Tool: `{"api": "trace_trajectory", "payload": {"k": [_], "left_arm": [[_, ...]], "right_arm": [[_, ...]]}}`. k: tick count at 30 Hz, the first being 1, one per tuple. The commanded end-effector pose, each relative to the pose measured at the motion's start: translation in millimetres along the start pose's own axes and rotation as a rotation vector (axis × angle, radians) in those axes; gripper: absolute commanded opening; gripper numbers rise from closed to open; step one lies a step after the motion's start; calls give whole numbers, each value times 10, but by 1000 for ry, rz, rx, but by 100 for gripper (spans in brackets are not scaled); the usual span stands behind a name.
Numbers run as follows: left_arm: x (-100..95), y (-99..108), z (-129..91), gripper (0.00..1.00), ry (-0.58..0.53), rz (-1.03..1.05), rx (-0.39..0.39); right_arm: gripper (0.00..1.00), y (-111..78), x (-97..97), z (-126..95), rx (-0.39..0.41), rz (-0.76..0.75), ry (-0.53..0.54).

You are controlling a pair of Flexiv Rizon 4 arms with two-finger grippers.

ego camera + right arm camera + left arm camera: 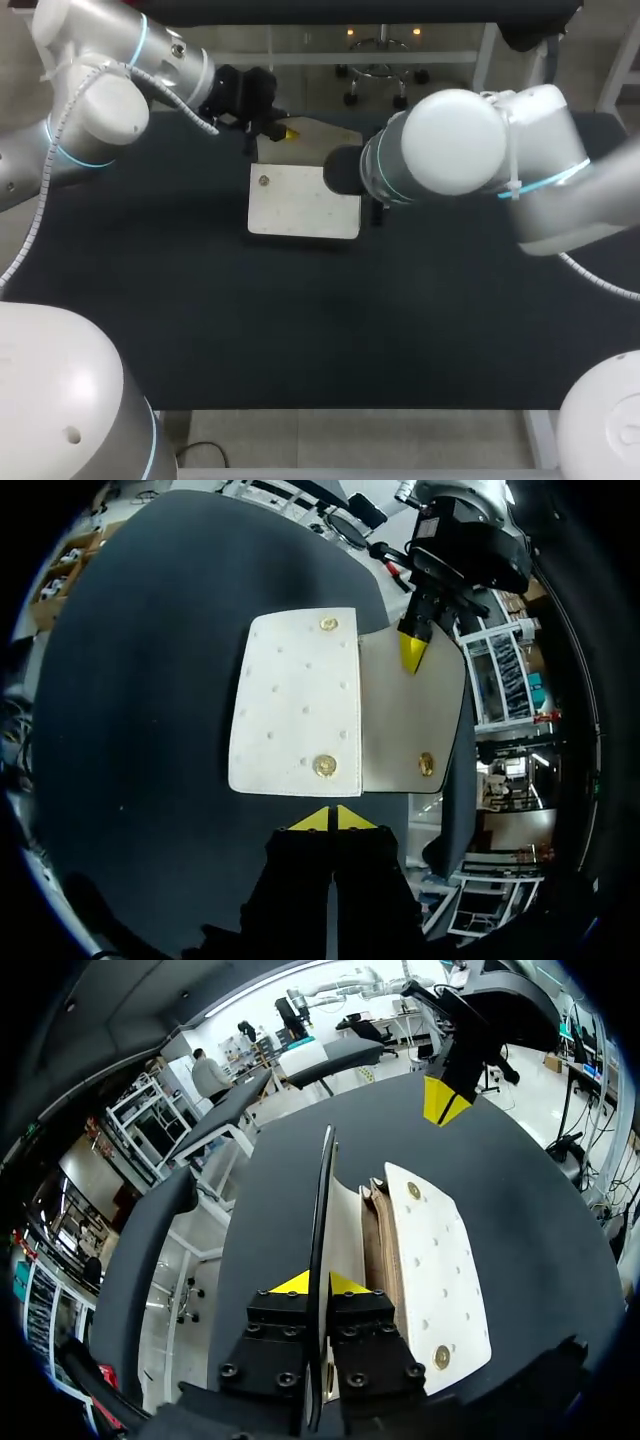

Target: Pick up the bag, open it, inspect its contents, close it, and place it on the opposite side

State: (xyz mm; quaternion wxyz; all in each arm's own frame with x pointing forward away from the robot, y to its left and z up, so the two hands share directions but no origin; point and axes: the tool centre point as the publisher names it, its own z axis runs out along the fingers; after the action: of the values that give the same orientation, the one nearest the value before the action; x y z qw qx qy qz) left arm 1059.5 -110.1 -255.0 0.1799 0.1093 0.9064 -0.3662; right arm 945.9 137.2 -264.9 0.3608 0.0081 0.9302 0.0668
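your left claw [318, 1282] pinches the flap [326, 1190], lifted off the bag [300, 200] at upper centre of the head frame. right claw [330, 820] is pressed together, empty. the opening step looks done; next, hold the flap up and inspect inside.

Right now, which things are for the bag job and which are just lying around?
For the job: white bag; its flap, pinched in the left jaws; right jaws, shut and empty, near the bag.
Just there: black table.

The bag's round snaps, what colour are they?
The snaps on the cream bag are gold; the right wrist view shows them best.
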Motion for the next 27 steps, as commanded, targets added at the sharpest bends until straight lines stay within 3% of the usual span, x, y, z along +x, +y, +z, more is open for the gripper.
{"api": "trace_trajectory", "payload": {"k": [1, 6, 15, 27], "left_arm": [[-2, -10, -6, 0, -2, 0, 1], [-6, -72, -72, 0, -5, -15, 20], [-133, -252, -294, 0, 31, -106, -38], [-76, -375, -273, 0, 77, -145, -49]], "right_arm": [[0, -4, -14, -13, 0, -1, 10], [0, 108, -131, -21, -13, -17, -8], [0, 200, -299, -165, 14, -40, -154], [0, 267, -447, 44, 34, -59, -226]]}}
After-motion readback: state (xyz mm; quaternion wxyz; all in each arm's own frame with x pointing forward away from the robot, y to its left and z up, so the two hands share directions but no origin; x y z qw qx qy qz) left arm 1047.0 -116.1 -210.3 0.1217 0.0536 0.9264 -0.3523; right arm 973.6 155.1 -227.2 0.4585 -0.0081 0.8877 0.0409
